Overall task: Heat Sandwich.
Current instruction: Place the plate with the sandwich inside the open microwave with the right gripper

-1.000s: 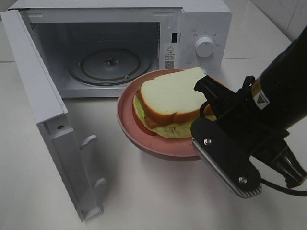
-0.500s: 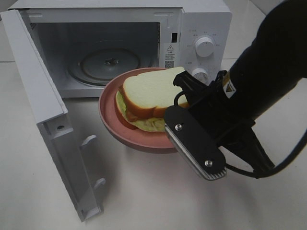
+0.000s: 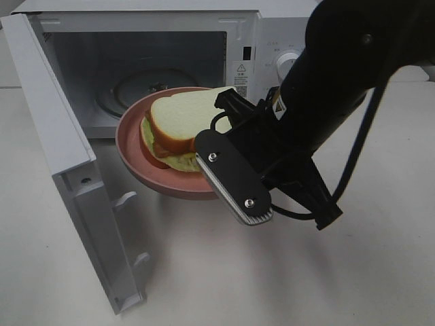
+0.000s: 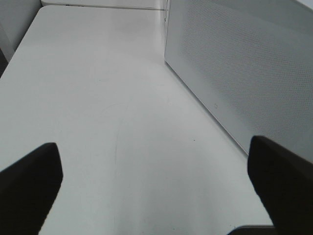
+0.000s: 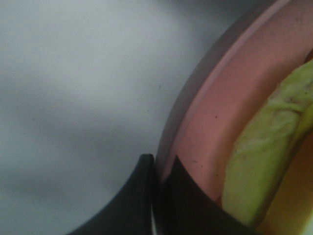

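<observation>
The right gripper [image 5: 157, 169], jaws pinched shut on the rim of a pink plate [image 3: 136, 146], holds the plate off the table [image 3: 340, 272] at the mouth of the open microwave [image 3: 285, 41]. The sandwich [image 3: 178, 125] lies on the plate, directly in front of the microwave's cavity. The microwave's door [image 3: 61, 156] stands swung wide. The left gripper [image 4: 155, 181], jaws spread wide and holding nothing, hangs over the table beside the microwave's open door.
</observation>
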Tool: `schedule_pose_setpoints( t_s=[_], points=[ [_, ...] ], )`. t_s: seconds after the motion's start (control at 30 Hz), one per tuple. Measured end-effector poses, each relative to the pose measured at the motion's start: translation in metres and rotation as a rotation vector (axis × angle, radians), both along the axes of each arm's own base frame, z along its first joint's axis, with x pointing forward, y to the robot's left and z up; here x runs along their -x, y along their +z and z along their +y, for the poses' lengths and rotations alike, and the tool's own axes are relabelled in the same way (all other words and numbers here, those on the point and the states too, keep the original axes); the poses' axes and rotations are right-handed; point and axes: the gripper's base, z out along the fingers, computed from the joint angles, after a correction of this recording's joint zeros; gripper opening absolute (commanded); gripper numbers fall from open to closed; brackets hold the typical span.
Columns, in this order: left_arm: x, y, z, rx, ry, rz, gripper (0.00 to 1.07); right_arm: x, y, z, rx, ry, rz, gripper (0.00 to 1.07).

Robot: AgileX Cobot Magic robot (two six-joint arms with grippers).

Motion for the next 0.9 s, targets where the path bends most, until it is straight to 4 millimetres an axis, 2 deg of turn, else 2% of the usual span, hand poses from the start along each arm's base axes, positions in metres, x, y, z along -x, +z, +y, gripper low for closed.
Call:
schedule_pose_setpoints(
  t_s=[0.9],
  points=[
    [0.000, 0.000, 0.000, 0.000, 0.000, 0.000, 0.98, -0.040, -0.013, 0.042, -0.020, 0.003, 0.006, 0.01]
  ],
)
